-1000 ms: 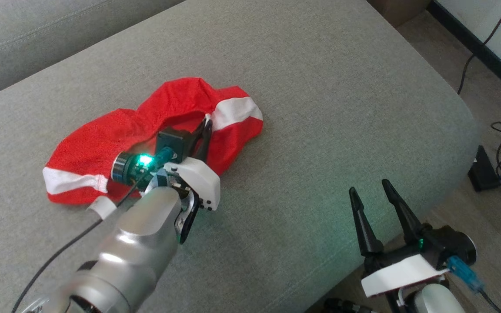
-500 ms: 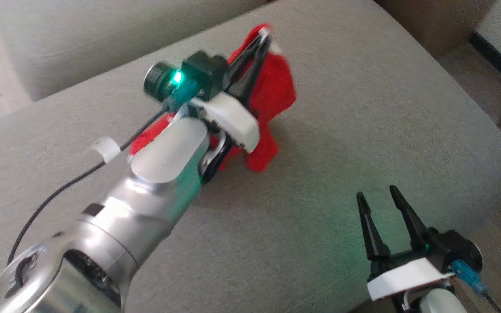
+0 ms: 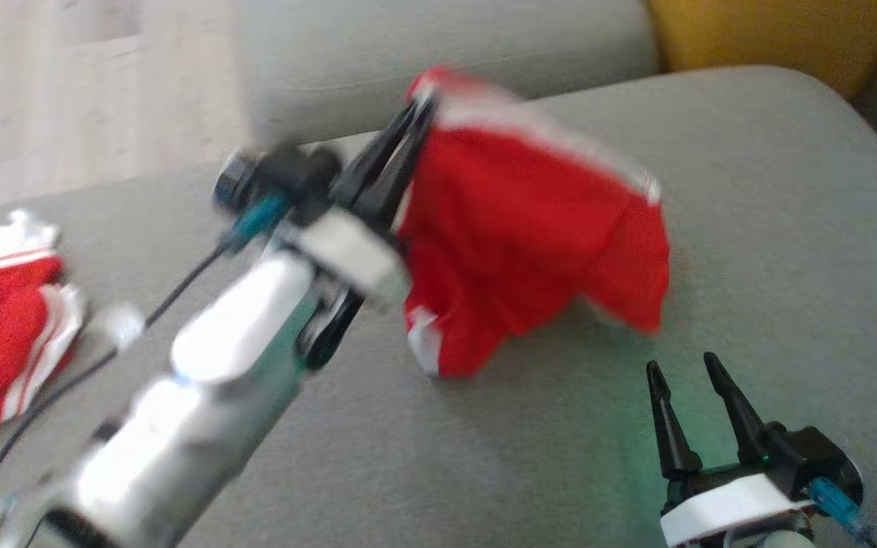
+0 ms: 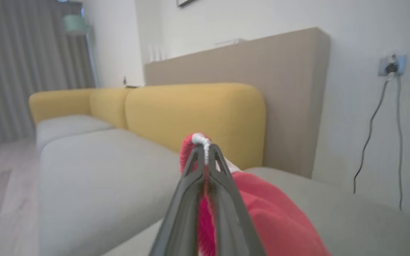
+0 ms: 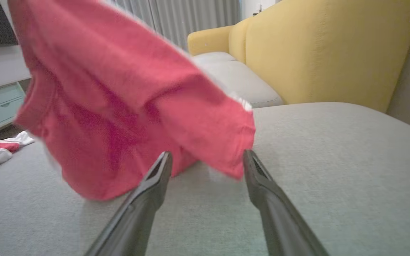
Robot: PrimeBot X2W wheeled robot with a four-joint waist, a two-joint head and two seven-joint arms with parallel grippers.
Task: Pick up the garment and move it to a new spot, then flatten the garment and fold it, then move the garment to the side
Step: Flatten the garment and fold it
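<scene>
1. The grey sofa (image 3: 773, 198) seat spans the head view, with a yellow backrest (image 3: 758, 30) at 1 o'clock.
2. The garment (image 3: 530, 228), red with a white band, hangs near the centre of that view, slightly toward 12 o'clock. It is blurred, so I cannot tell whether its lowest fold at 6 o'clock touches the seat.
3. The silver left arm (image 3: 210, 358) slants up from 7 o'clock toward the centre.
4. A 2nd red-and-white cloth (image 3: 4, 304) lies crumpled on the seat at 9 o'clock, well apart from the garment.
5. The left pincer (image 3: 417, 114) is pressed together, pinching the garment's white-edged rim at its 11 o'clock corner. In the left wrist view the rim pokes out just past the tips.
6. The right pincer (image 3: 680, 364) is spread and holds nothing. It sits at 5 o'clock with its fingers pointing to 12 o'clock, near the garment's 5 o'clock corner but apart from it.
</scene>
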